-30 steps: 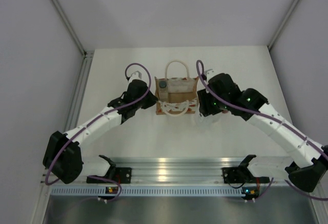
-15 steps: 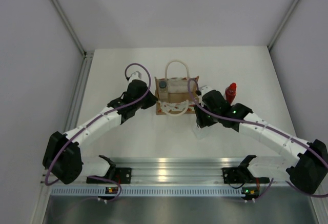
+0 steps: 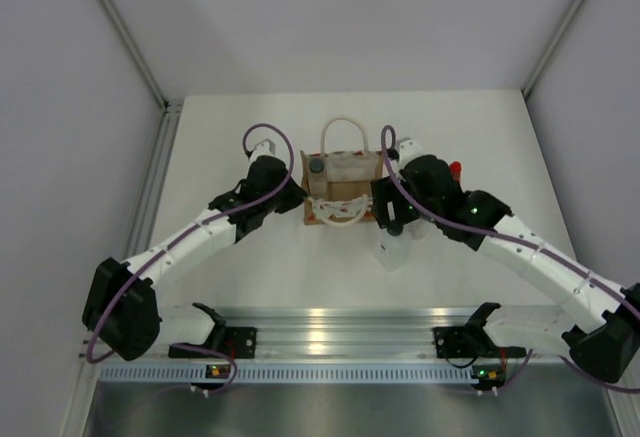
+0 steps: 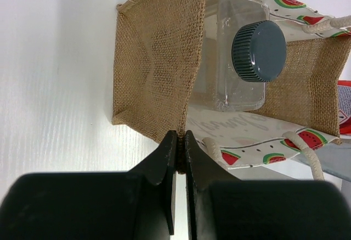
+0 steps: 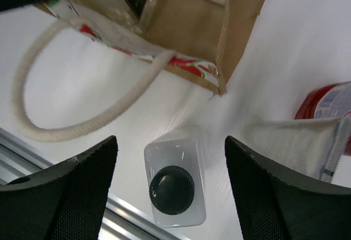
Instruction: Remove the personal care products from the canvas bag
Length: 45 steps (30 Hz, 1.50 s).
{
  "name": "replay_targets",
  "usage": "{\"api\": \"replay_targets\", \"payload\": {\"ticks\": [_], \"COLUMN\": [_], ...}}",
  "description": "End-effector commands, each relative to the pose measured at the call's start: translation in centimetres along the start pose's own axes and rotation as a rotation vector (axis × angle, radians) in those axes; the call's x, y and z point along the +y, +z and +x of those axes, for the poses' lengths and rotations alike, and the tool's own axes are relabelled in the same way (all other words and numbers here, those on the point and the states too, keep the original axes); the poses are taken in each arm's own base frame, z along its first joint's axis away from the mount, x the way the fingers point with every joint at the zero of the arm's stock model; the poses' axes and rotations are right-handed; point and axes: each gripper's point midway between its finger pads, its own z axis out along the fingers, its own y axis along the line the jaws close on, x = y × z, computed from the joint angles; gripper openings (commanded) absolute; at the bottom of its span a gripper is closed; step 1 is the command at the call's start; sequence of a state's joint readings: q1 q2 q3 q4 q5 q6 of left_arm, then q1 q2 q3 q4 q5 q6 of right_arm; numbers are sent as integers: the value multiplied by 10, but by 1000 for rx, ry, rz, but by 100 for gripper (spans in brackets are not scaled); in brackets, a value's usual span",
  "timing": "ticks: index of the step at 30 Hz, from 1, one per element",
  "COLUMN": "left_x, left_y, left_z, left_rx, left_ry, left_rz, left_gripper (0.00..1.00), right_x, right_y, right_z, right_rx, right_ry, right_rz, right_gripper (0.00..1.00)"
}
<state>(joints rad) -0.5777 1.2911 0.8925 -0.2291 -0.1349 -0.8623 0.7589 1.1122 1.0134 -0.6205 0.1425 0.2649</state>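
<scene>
From above, the bag [image 3: 343,189] stands mid-desk [image 3: 250,267]. The left pincer [image 3: 301,197] is at its left wall and the right pincer [image 3: 388,219] is just off its right corner. A white bottle [image 3: 392,253] stands on the desk near that corner, and the red bottle [image 3: 456,169] is half hidden behind the right arm.

Left wrist: the pincer is clamped on the bag's burlap rim — a second bottle [image 4: 258,50], grey-capped, stands inside.

Right wrist: the pincer gapes wide, holding nothing — the white bottle is upright between its fingers, with the tube [image 5: 296,141] and red bottle outside the bag.

Pinched left gripper [image 4: 180,137] — splayed right gripper [image 5: 170,142]
</scene>
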Motion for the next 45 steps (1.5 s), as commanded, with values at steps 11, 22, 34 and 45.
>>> {"api": "replay_targets", "payload": {"ticks": [11,22,34,45], "left_x": [-3,1,6,3], "left_y": [-9,-7,-9,-9], "left_z": [-14,-14,-12,-12], "left_rx": [-71,-84,-91,-86], "left_ry": [-43,-79,-100,-100], "left_rz": [14,-6,-15,-7], "left_gripper": [0,0,0,0], "right_x": [40,84,85,71], "right_y": [-2,87,155,182], "right_z": [-122,-148,-117,-105], "right_rx": [-165,-109,2,37], "right_ry": [71,116,89,64], "right_rz": [-37,-32,50,157], "right_gripper": [75,70,68,64]}}
